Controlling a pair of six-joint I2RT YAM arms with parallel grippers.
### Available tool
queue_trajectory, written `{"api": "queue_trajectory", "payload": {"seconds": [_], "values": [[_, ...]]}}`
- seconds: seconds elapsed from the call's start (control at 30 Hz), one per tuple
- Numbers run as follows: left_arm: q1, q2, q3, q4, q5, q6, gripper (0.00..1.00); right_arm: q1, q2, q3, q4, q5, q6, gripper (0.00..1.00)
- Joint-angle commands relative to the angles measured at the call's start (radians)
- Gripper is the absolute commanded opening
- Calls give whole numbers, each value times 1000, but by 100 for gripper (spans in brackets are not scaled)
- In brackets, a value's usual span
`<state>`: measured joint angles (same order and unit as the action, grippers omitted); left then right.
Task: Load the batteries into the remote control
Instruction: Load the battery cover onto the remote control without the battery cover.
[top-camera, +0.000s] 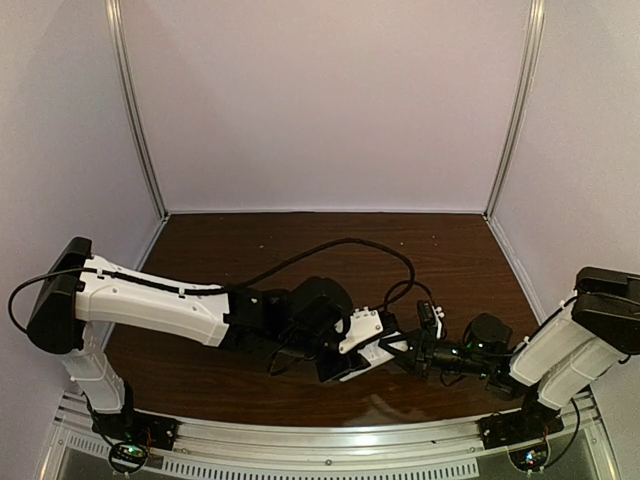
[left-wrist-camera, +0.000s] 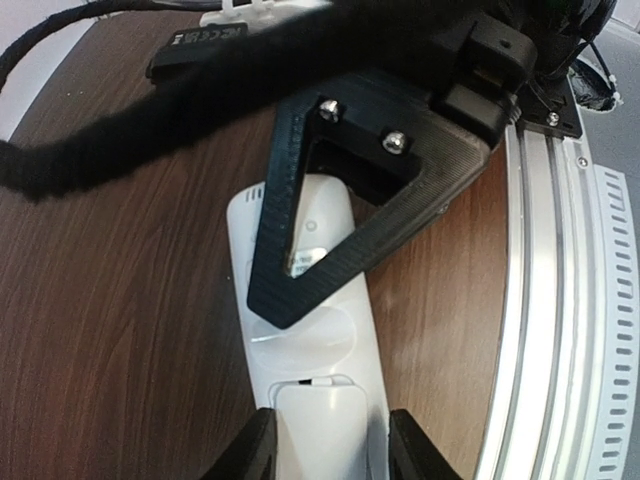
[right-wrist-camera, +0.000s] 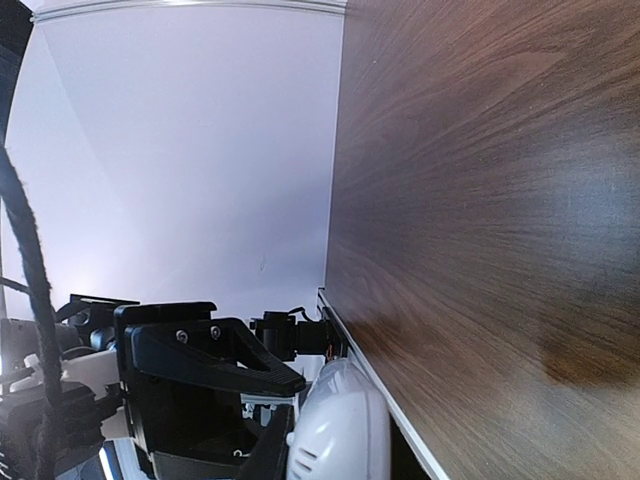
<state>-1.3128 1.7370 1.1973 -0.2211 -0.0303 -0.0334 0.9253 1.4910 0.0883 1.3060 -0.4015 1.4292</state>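
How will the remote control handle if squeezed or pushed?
The remote control looks hard plastic, so probably stiff. Smooth rounded sides may slip in a pinch. Flat slab shape: on the table it should slide, not roll.

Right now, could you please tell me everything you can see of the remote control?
The remote control is a slim white plastic bar with a rounded end, held up above the wooden table. A seamed panel shows near one end, small slots near the other. The left gripper has a finger against each long edge; a black triangular finger of the right gripper crosses over its middle.
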Motion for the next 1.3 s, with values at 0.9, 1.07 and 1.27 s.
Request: {"api": "queue_trajectory", "payload": {"seconds": [0.9, 1.07, 1.27], "values": [[13, 56, 61, -61, -38, -125, 34, 7, -72, -7, 195, 37, -17, 0], [25, 51, 58, -57, -24, -140, 37, 6, -75, -9, 198, 36, -18, 0], [33, 45, 57, -53, -28, -148, 40, 7, -78, -14, 195, 38, -18, 0]]}}
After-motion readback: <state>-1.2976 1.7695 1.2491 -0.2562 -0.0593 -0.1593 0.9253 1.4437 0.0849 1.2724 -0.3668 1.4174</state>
